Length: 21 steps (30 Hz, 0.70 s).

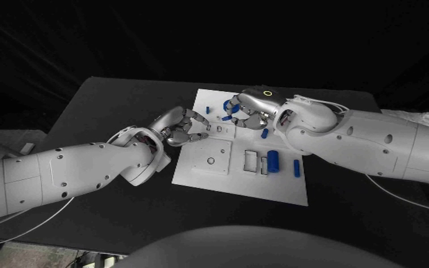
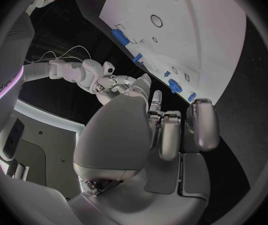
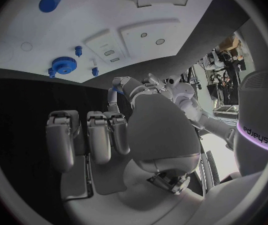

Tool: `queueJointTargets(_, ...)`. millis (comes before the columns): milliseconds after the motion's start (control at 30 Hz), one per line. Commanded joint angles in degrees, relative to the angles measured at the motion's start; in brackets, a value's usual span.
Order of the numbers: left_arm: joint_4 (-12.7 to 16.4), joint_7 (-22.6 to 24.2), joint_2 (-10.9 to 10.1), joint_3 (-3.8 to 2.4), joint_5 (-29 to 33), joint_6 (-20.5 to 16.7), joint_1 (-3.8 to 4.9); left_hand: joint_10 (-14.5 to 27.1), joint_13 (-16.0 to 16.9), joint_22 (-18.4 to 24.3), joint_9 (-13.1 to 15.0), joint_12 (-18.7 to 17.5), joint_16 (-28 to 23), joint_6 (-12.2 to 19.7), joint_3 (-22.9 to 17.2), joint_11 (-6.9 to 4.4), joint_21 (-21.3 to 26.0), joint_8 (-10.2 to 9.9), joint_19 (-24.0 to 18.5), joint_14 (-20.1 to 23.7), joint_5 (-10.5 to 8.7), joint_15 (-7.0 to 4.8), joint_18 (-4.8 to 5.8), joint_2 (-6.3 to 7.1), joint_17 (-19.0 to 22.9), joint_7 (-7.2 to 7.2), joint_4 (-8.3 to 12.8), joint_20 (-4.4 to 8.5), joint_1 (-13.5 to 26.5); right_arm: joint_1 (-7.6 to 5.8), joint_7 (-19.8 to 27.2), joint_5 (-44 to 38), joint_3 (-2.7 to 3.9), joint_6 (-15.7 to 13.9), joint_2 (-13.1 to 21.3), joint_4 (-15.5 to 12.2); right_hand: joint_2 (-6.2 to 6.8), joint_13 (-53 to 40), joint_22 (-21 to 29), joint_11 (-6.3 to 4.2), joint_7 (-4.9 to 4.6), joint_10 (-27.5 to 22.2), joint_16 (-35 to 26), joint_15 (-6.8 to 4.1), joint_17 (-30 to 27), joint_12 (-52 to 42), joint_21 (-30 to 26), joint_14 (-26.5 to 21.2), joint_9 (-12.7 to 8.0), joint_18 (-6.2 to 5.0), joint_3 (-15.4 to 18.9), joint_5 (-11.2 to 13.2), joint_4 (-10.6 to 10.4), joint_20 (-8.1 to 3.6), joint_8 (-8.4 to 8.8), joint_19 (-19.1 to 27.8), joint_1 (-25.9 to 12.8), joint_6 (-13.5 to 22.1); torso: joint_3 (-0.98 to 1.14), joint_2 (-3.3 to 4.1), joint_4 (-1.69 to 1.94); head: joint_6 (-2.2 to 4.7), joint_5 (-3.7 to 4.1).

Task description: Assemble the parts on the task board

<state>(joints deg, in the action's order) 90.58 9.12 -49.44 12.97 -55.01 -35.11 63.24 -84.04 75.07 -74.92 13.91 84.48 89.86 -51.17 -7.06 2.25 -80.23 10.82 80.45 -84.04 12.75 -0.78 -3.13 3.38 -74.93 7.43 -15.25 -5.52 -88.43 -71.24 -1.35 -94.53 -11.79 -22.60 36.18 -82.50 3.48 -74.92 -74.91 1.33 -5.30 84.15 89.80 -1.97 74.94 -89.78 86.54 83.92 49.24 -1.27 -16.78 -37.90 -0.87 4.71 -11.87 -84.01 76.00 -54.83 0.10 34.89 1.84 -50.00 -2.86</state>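
The white task board (image 1: 234, 170) lies in the middle of the black table. On it are a blue gear (image 3: 63, 65), small blue pegs (image 3: 78, 50), a thick blue cylinder (image 1: 273, 160) and a thin blue pin (image 1: 297, 167). My left hand (image 1: 183, 126) hovers at the board's left edge with its fingers (image 2: 169, 135) curled in. In the right wrist view my right hand (image 3: 134, 92) pinches a small blue part (image 3: 115, 88) at its fingertips. My right hand (image 1: 248, 110) hangs over the board's far part, fingers (image 3: 99, 135) bent inward with a small blue part in them, the gear just beyond.
The board has a round recess (image 1: 210, 162) and a rectangular slot block (image 1: 249, 159) near its front. Black table (image 1: 116, 107) lies bare to the left and in front. White cables (image 1: 326, 103) trail off my right arm.
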Motion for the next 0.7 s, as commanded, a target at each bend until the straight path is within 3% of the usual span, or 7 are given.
queueJointTargets(33, 0.68, 1.59, -0.49, -0.06, -2.30, -0.80, 0.17, -0.52, 6.19, -7.40, -0.13, 0.25, 0.14, -0.59, -0.12, 0.37, -0.04, 0.09, 0.30, -5.96, -0.15, 0.30, -0.08, -0.18, -15.07, -0.02, -0.17, -0.33, -0.89, -0.80, -0.74, -7.40, -0.08, 9.52, -1.32, 1.71, 0.39, -15.08, -13.88, -0.04, -0.07, 5.85, 0.20, 0.04, 15.06, -0.22, 0.39, 6.08, -0.53, 0.34, -0.52, 0.12, -0.02, -0.31, 0.55, -3.61, -0.78, 0.44, 0.00, 0.01, 0.03, 0.00, -0.15)
queueJointTargets(167, 1.15, 2.31, -0.98, -0.07, -2.41, -0.87, 0.30, -0.60, 6.28, -7.43, -0.19, 0.32, 0.14, -0.74, -0.19, 0.34, -0.06, 0.12, 0.33, -5.96, -0.12, 0.28, -0.07, -0.24, -15.07, -0.05, -0.22, -0.33, -1.00, -1.33, -0.21, -10.76, -0.15, 11.92, -2.67, 3.36, 0.46, -15.08, -13.91, -0.01, -0.05, 5.85, 0.20, 0.08, 15.06, -0.22, 0.48, 6.08, -0.87, 0.37, -0.67, 0.25, -0.06, -0.27, 0.85, -3.67, -0.91, 0.39, -0.05, 0.08, 0.10, 0.00, -0.23)
queueJointTargets(333, 1.47, 2.97, -1.32, -0.08, -2.47, -0.56, 0.53, -0.70, 6.39, -7.53, -0.27, 0.40, 0.14, -0.91, -0.22, 0.32, -0.17, 0.15, 0.45, -5.96, -0.10, 0.26, -0.04, -0.26, -15.07, -0.07, -0.30, -0.33, -1.09, -1.93, 0.56, -13.83, -0.24, 13.95, -4.29, 5.23, 0.54, -15.08, -13.95, -0.03, -0.03, 5.85, 0.20, 0.03, 15.06, -0.22, 0.55, 6.08, -1.76, 0.39, -1.20, 0.77, 0.08, -0.25, 1.74, -3.71, -0.85, 0.52, -0.28, 0.18, 0.35, 0.00, -0.22)
queueJointTargets(700, 2.00, 4.19, -1.66, -0.10, -2.85, -0.20, 1.05, -0.73, 6.39, -7.61, -0.41, 0.41, 0.14, -0.87, -0.26, 0.31, -0.24, 0.06, 0.54, -5.96, -0.09, 0.24, -0.02, -0.25, -15.07, -0.07, -0.39, -0.32, -1.18, -2.50, 4.05, -15.34, -0.38, 18.59, -7.45, 9.20, 0.49, -15.08, -14.16, -0.04, 0.04, 5.85, 0.20, -0.05, 15.06, -0.22, 1.09, 6.08, -2.91, 0.56, -1.84, 1.24, 0.15, -0.28, 2.94, -4.10, -0.90, 0.79, -0.21, 0.13, 0.30, 0.00, -0.71)
